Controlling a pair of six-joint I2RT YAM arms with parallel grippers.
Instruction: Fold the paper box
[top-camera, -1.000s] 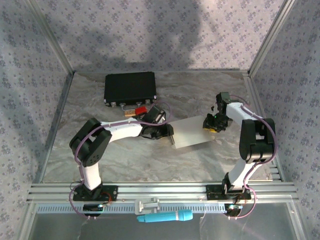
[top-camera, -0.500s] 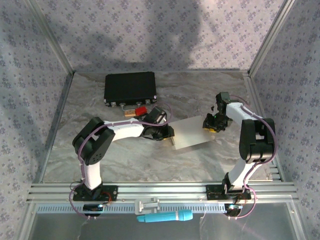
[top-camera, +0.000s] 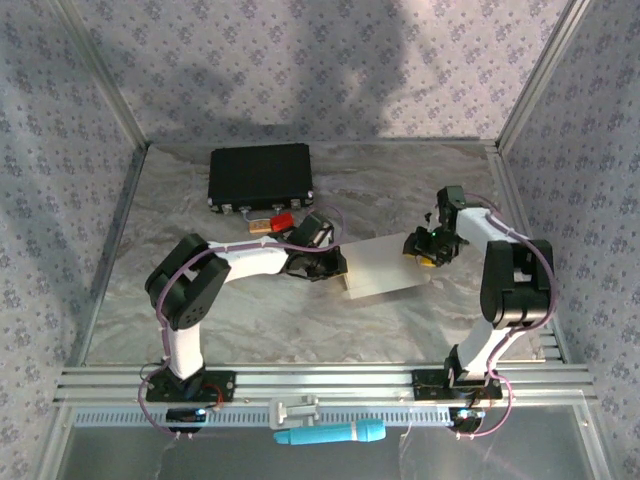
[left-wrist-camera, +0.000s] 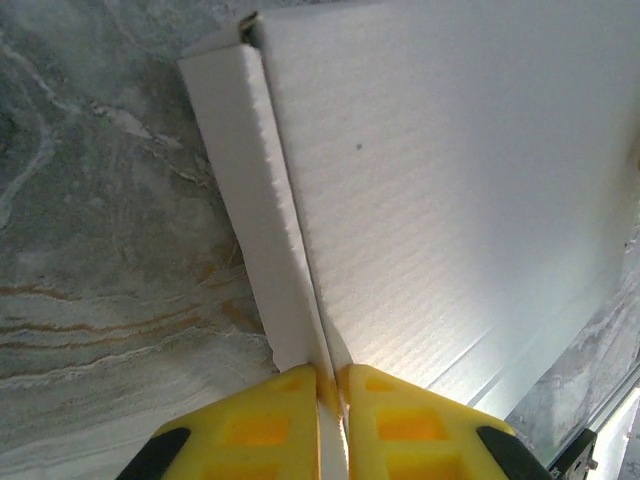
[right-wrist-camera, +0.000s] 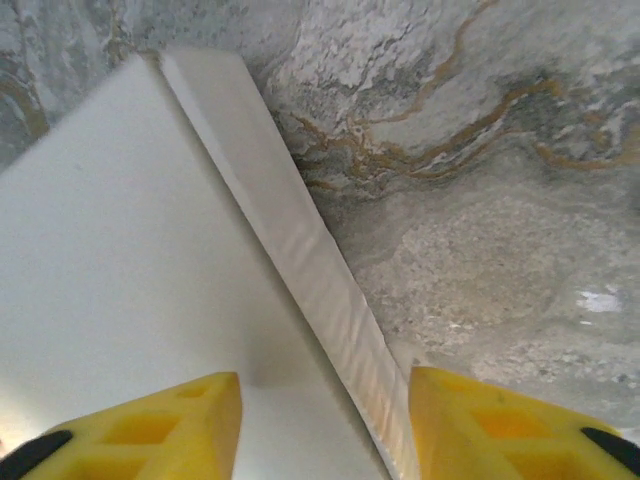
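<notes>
The paper box (top-camera: 385, 268) lies mid-table as a shallow white shape, with its flat panel (left-wrist-camera: 450, 180) facing up. My left gripper (top-camera: 338, 268) is at its left end. In the left wrist view the yellow fingers (left-wrist-camera: 270, 420) of my left gripper (left-wrist-camera: 333, 385) are shut on the thin upright edge where a narrow side flap (left-wrist-camera: 245, 200) meets the panel. My right gripper (top-camera: 425, 248) is at the box's right end. It stands open (right-wrist-camera: 325, 390) astride the right side flap (right-wrist-camera: 300, 250), with the white panel (right-wrist-camera: 110, 230) under its left finger.
A black rectangular case (top-camera: 260, 175) sits at the back left, with a small red piece (top-camera: 282, 221) and a tan piece (top-camera: 262, 226) just in front of it. A teal tool (top-camera: 330, 433) lies on the front rail. Patterned walls close in the grey marbled table (top-camera: 250, 310).
My left gripper's jaws have closed onto the box's left edge. My right gripper's jaws have spread wider at the right end. The box has barely shifted.
</notes>
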